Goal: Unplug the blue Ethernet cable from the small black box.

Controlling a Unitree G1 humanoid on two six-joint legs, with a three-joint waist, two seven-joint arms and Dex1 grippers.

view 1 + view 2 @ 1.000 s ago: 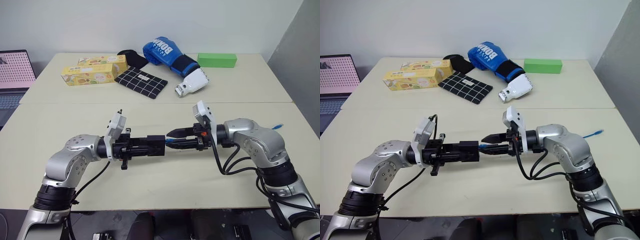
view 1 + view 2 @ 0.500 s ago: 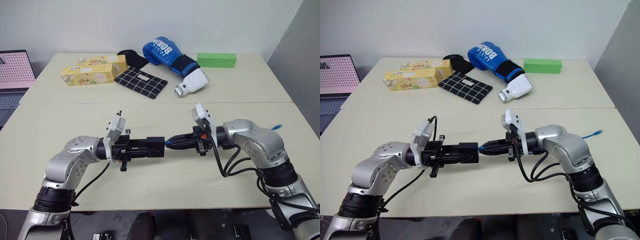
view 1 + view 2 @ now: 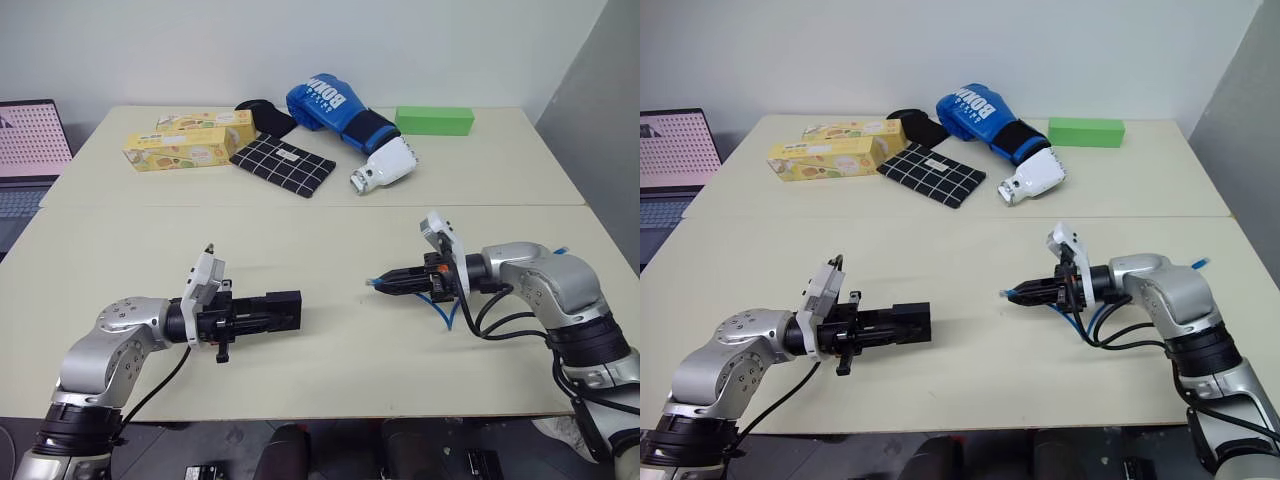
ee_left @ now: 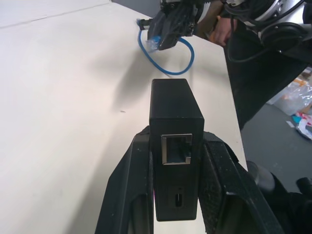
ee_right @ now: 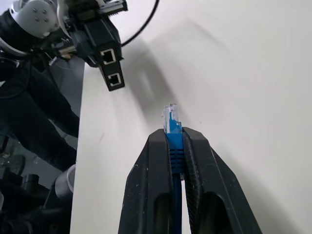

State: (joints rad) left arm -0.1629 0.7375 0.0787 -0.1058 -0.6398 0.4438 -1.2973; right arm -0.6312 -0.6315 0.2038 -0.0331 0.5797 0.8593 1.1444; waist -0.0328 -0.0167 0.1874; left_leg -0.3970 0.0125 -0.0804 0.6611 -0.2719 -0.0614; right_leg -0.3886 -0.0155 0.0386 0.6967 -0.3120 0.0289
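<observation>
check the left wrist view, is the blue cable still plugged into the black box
No, the black box shows an empty port, and the blue cable hangs apart from it in the right gripper.

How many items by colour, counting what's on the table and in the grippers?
Blue: 2, boxing glove, blue Ethernet cable
Black: 3, small black box, checked cloth, dark item
Yellow: 2, cartons
Green: 1, block
White: 1, item by the boxing glove's cuff
Total: 9
</observation>
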